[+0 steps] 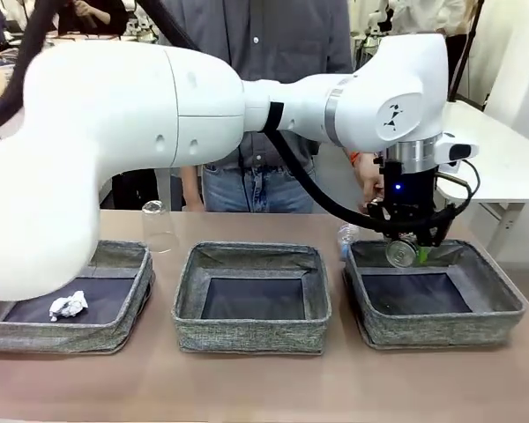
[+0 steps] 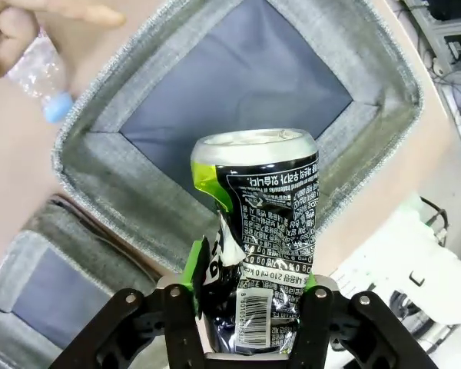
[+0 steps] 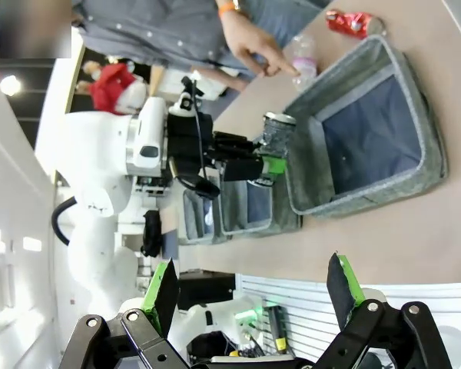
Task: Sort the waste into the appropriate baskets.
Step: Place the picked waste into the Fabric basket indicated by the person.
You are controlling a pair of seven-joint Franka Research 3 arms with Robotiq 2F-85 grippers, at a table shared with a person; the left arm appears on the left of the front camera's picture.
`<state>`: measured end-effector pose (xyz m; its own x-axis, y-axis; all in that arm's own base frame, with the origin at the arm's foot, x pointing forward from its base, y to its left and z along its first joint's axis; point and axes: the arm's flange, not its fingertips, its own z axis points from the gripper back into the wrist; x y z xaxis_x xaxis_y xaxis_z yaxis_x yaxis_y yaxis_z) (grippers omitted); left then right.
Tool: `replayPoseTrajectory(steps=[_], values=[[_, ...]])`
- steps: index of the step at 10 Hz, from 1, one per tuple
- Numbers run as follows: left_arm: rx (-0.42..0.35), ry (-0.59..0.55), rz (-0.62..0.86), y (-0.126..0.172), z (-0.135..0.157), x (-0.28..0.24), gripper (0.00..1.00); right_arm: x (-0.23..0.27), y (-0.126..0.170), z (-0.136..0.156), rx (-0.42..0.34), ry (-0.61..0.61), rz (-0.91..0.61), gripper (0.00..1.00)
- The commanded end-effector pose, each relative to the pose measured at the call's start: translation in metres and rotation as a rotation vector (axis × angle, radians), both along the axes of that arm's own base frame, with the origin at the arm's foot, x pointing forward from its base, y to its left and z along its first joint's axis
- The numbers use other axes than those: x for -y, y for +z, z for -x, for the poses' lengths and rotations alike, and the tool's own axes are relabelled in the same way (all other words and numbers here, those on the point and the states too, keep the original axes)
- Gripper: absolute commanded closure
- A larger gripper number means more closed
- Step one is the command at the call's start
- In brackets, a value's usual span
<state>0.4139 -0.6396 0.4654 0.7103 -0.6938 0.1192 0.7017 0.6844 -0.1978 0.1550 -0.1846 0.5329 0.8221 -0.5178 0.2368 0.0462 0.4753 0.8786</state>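
My left gripper (image 1: 413, 253) hangs over the near-left corner of the right basket (image 1: 441, 328), opening around a dark drink can (image 1: 400, 254). In the left wrist view the dented black and green can (image 2: 265, 223) sits between the green pads, above that basket's wall (image 2: 100, 169). The person's hand (image 2: 31, 15) touches a clear water bottle (image 2: 42, 77) just outside the basket. A crumpled white tissue (image 1: 68, 306) lies in the left basket (image 1: 70, 337). A clear plastic cup (image 1: 159, 227) stands behind it. A crushed red can (image 3: 352, 23) lies beyond the right basket. My right gripper (image 3: 253, 288) is open, holding nothing.
The middle basket (image 1: 251, 328) holds nothing that I can see. The person stands at the far side of the table, one hand (image 1: 368, 189) down by the bottle (image 1: 347, 236). Bare table runs along the front of the baskets.
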Motion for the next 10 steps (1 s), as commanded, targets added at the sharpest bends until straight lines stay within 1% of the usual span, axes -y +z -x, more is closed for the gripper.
replayPoseTrajectory(steps=[1, 4, 8, 9, 10], values=[[0.030, -0.019, -0.026, 0.011, -0.012, 0.009, 0.00, 0.002, 0.001, -0.002, 0.014, -0.003, 0.002, 0.00], [0.043, -0.029, -0.004, 0.015, -0.010, 0.009, 0.00, 0.002, 0.001, -0.002, 0.014, -0.003, 0.002, 0.00], [0.044, -0.012, 0.006, 0.022, -0.010, 0.002, 0.00, 0.002, 0.001, -0.002, 0.014, -0.003, 0.002, 0.00], [0.021, -0.005, 0.012, 0.028, -0.010, -0.002, 0.00, 0.002, 0.001, -0.002, 0.014, -0.003, 0.002, 0.00], [-0.019, -0.008, 0.025, 0.040, -0.009, -0.010, 0.00, 0.000, 0.000, 0.000, 0.000, 0.000, 0.000, 0.00]])
